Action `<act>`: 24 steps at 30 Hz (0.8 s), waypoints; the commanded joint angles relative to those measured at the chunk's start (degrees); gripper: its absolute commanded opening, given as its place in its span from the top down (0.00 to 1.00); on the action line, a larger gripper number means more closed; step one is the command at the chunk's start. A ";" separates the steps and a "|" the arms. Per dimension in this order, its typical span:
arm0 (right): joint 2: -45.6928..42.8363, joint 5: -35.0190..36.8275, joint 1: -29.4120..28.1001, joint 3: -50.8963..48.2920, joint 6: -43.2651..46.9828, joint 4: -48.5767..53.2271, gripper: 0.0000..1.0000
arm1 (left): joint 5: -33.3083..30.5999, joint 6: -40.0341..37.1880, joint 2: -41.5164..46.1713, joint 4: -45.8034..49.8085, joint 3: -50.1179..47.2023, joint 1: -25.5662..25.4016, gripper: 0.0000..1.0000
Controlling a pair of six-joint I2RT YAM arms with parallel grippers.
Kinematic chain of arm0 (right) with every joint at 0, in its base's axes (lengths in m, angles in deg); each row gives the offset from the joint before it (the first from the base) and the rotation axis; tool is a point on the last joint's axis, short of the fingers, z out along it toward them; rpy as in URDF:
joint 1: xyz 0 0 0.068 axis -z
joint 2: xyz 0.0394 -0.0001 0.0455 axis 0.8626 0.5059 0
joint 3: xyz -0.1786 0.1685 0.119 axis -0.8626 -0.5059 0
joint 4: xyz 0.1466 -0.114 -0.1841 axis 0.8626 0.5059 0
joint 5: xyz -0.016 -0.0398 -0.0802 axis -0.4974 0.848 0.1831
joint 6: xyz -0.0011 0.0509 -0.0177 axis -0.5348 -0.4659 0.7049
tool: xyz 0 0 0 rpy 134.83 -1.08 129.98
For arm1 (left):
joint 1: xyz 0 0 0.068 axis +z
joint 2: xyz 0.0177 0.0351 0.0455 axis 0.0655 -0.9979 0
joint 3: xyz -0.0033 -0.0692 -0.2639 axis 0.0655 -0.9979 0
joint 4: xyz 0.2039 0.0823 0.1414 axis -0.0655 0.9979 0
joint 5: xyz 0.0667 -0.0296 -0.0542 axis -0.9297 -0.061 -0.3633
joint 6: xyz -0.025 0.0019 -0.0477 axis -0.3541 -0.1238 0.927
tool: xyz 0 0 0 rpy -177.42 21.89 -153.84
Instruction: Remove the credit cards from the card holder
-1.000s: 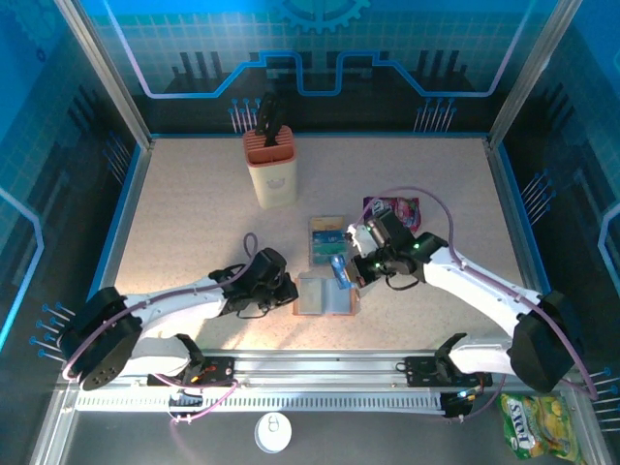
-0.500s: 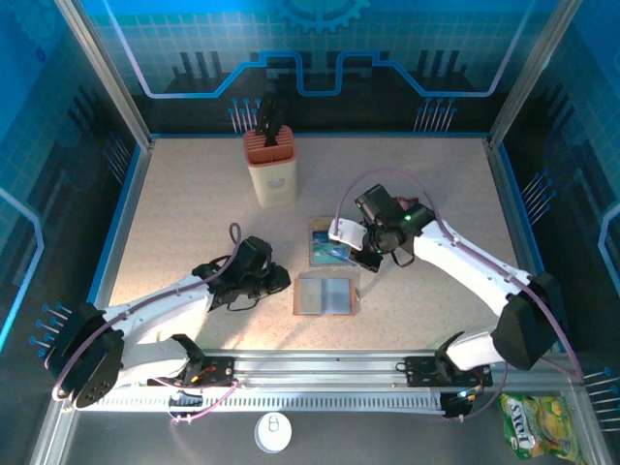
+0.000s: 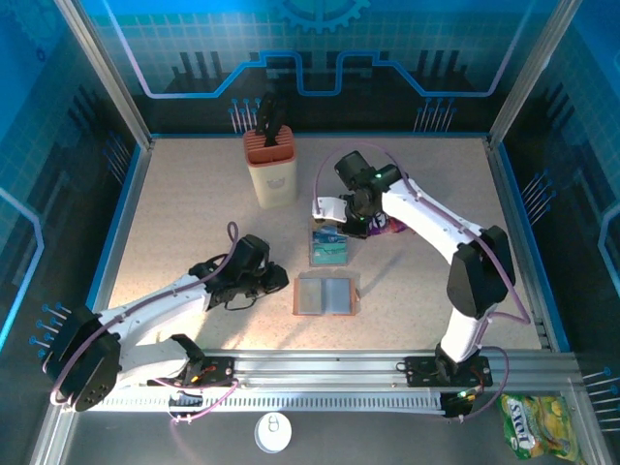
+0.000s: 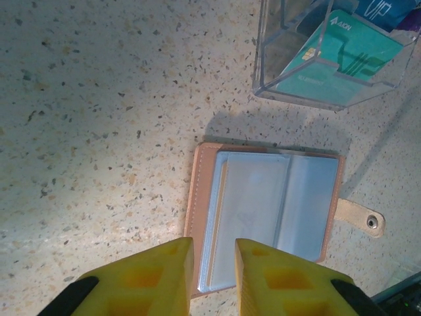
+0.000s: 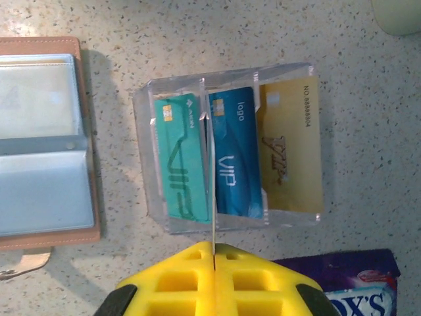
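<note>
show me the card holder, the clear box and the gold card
card holder (image 4: 253,204), left wrist view, on a grey-blue inner pocket
clear box (image 5: 151,148), right wrist view, on the wall nearest the card holder
gold card (image 5: 289,145), right wrist view, on the card's middle

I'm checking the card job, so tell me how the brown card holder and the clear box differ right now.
The card holder is brown leather; the clear box is see-through plastic. The card holder lies open and flat; the clear box has raised walls. The clear box shows a teal card, a blue card and a gold card; the card holder's grey-blue pockets show no card face. Both rest on the table, apart.
</note>
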 commanded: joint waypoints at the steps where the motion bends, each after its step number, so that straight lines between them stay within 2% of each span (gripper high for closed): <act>1: 3.15 -1.60 1.13 3.71 2.22 3.25 1.00 | 0.79 -1.67 1.17 2.54 1.29 0.65 0.77; 8: 8.21 -2.89 1.06 6.16 1.79 2.66 1.00 | 0.08 -1.07 2.53 2.36 -0.19 0.91 0.76; 16: 9.88 -0.90 0.19 6.80 -0.19 2.67 0.93 | 0.98 -0.53 4.63 3.02 -1.37 0.91 0.75; 19: 9.48 1.11 -0.33 6.85 -1.61 1.98 0.85 | 1.13 -0.87 4.94 3.68 -1.17 0.92 0.74; 24: 7.16 4.86 -1.49 7.08 -3.84 2.01 0.78 | 1.58 -0.14 4.43 2.44 -1.51 0.95 0.75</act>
